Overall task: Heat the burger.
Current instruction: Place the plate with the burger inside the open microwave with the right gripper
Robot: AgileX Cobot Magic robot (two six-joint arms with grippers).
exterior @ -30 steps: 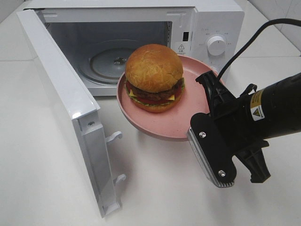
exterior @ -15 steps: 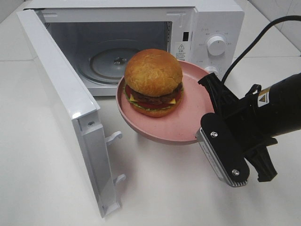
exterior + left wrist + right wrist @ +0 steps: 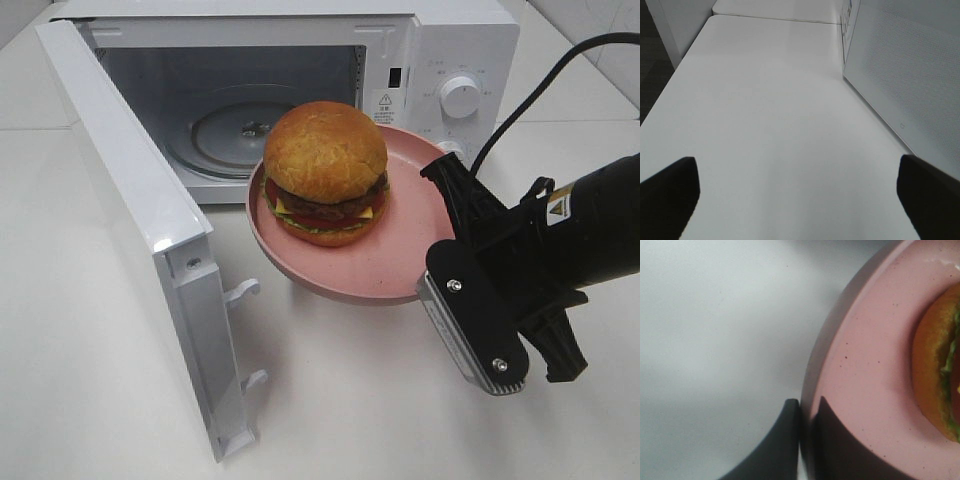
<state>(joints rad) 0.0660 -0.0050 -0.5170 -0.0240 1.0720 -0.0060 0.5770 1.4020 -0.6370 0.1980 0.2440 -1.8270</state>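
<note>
Exterior high: microwave door [image 3: 140, 230] stands open beside burger [image 3: 325, 170] on plate [image 3: 370, 272].

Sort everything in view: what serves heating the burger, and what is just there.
Job: burger, pink plate under it, right gripper shut on the plate's rim, microwave, its open door, turntable.
Just there: left gripper, open over the table.

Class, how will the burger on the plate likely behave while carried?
The burger is tall for its base and sits loose on the pink plate, so it may tip or slide if jolted. Its stacked layers could shift. The right gripper pinches only the rim, so wobble seems likely.
</note>
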